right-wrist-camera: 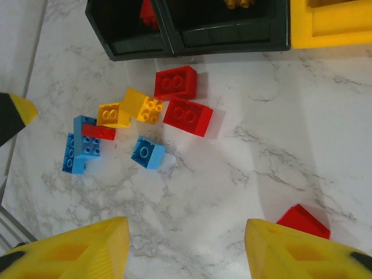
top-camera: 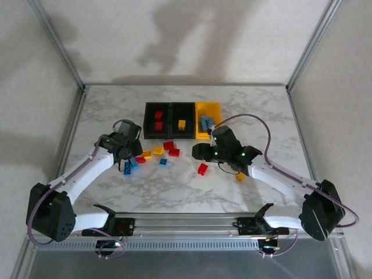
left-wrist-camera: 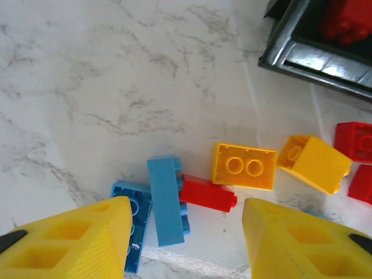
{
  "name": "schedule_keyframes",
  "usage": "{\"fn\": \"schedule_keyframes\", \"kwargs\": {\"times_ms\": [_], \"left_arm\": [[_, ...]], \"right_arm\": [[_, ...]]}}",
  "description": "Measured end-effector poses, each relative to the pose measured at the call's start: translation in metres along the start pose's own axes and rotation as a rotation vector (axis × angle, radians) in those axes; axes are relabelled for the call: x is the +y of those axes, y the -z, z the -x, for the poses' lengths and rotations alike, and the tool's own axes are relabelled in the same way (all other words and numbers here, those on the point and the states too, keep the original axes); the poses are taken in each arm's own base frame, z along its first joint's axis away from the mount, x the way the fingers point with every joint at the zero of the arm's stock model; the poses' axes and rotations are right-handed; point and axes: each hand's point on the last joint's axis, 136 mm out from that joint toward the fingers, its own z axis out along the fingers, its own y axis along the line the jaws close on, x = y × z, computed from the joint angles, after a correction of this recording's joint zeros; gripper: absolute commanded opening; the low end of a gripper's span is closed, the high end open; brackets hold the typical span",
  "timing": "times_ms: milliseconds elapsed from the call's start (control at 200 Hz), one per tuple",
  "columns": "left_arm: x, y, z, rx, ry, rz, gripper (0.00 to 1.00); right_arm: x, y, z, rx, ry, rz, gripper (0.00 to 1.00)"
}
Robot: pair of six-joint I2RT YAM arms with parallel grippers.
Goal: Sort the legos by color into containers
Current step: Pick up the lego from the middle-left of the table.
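Top: left gripper (top-camera: 129, 156) over the legos (top-camera: 158, 152), right gripper (top-camera: 199, 152) just beside a lone red brick (top-camera: 202, 169), containers (top-camera: 171, 120) ahead of both

Left wrist: left gripper (left-wrist-camera: 186, 209) released, blue bricks (left-wrist-camera: 165, 203) and slim red brick (left-wrist-camera: 206, 195) between its fingers, yellow bricks (left-wrist-camera: 244, 167) just ahead, black bin (left-wrist-camera: 308, 58) ahead-right

Right wrist: right gripper (right-wrist-camera: 186, 232) released, lone red brick (right-wrist-camera: 303, 221) just beside its right finger, legos (right-wrist-camera: 139, 116) ahead-left, containers (right-wrist-camera: 232, 38) beyond

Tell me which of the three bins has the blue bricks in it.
The yellow bin, at the row's right end, holds blue bricks. The left black bin holds red bricks, the middle black bin a yellow brick.
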Motion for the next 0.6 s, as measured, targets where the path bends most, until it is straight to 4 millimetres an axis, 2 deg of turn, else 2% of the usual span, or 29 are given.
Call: {"fn": "schedule_keyframes", "kwargs": {"times_ms": [125,225,386,601], "left_arm": [[0.013,-0.009,-0.02,0.033,0.016,0.031,0.51],[0.023,-0.013,-0.033,0.056,0.035,0.058,0.47],[0.035,-0.01,-0.028,0.015,0.107,0.114,0.51],[0.053,-0.007,-0.032,-0.014,0.207,0.193,0.54]], "right_arm": [[-0.004,-0.009,-0.007,0.037,-0.005,-0.006,0.54],[-0.003,-0.01,-0.008,0.043,-0.005,-0.003,0.54],[0.0,-0.011,-0.008,0.042,-0.004,0.02,0.54],[-0.008,-0.015,-0.018,0.06,-0.008,0.009,0.54]]}}
